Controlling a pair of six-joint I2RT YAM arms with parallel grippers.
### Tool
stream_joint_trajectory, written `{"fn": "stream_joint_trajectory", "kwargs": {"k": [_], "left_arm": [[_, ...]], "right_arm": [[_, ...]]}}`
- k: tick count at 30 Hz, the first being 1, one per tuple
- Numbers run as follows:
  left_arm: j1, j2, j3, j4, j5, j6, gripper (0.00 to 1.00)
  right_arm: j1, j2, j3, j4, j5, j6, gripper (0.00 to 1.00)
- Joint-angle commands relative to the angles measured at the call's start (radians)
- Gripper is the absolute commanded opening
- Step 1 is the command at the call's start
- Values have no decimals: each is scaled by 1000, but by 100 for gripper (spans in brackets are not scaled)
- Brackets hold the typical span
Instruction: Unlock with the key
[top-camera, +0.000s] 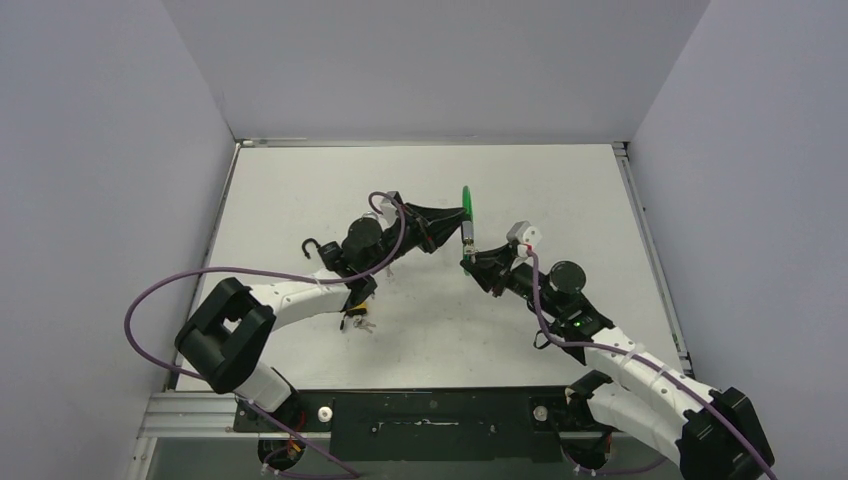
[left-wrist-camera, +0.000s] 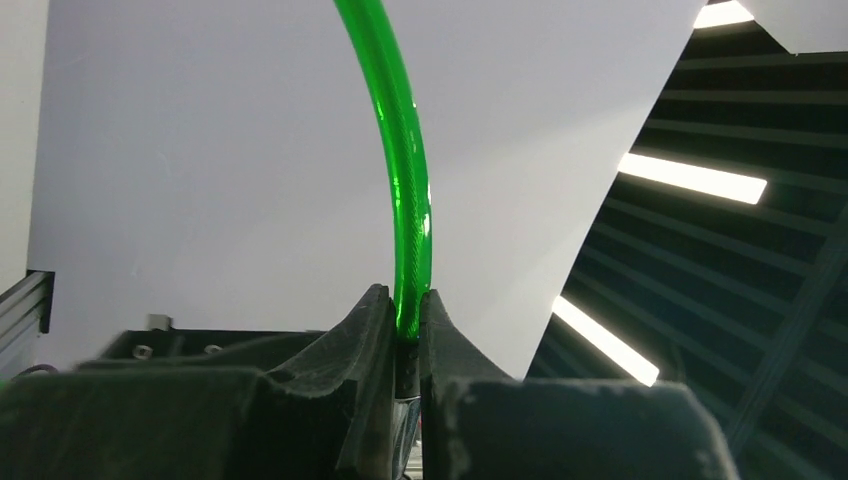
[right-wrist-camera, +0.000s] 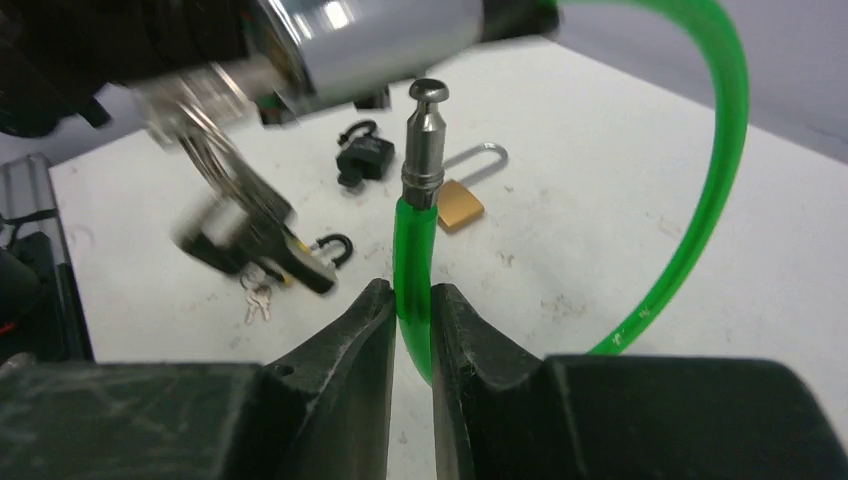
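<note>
A green cable lock (top-camera: 466, 207) is held up between both arms above the table. My left gripper (left-wrist-camera: 405, 312) is shut on the cable (left-wrist-camera: 400, 160) where it joins the lock's black collar. My right gripper (right-wrist-camera: 411, 300) is shut on the cable's other end (right-wrist-camera: 412, 250), just below its metal pin (right-wrist-camera: 424, 140). The pin is out of the chrome lock barrel (right-wrist-camera: 370, 45), which sits just above and left of it. A bunch of keys (right-wrist-camera: 225, 175) hangs blurred from the barrel.
On the table lie a black padlock (right-wrist-camera: 362, 158), a brass padlock (right-wrist-camera: 462, 200), a yellow padlock with small keys (right-wrist-camera: 295, 262), and in the top view a lock and keys (top-camera: 357, 320) under the left arm.
</note>
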Motion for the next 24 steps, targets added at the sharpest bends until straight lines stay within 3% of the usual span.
{"fn": "stream_joint_trajectory", "kwargs": {"k": [1, 13, 18, 24], "left_arm": [[-3, -103, 21, 143, -1, -18, 0], [16, -153, -20, 60, -49, 71, 0], [46, -213, -34, -172, -93, 274, 0], [102, -210, 0, -408, -7, 613, 0]], "right_arm": [[19, 7, -19, -76, 214, -77, 0], [18, -52, -46, -46, 241, 2, 0], [10, -18, 24, -186, 265, 89, 0], [9, -46, 66, -355, 392, 151, 0]]}}
